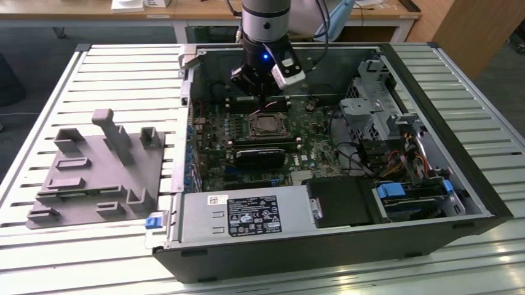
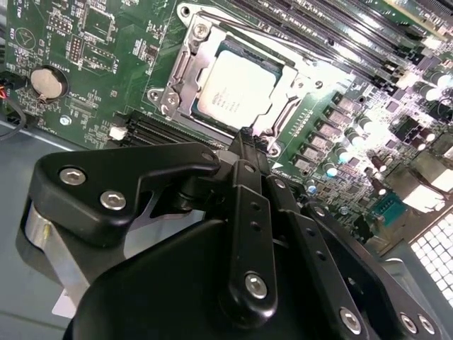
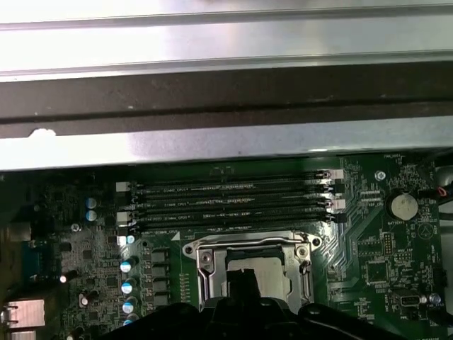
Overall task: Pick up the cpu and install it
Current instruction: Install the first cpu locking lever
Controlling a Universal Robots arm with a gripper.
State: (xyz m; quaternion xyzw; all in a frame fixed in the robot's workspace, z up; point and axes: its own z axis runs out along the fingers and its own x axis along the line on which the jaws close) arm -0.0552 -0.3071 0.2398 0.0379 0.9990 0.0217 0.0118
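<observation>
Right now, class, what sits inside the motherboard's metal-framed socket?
The cpu lies flat inside the socket frame, silver top showing. The gripper covers its near edge; whatever lies beneath the chip is hidden.

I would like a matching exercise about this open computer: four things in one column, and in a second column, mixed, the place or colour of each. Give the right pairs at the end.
Things:
1. cpu
2. grey tray
3. coin battery
4. end effector

Places or colours:
A. on the slatted table, outside the case, at the exterior view's left
B. round and silver, on the green board beside the socket
C. black, close above the socket
D. lying in the metal-framed socket, shiny top up

Pairs: 1-D, 2-A, 3-B, 4-C
</observation>
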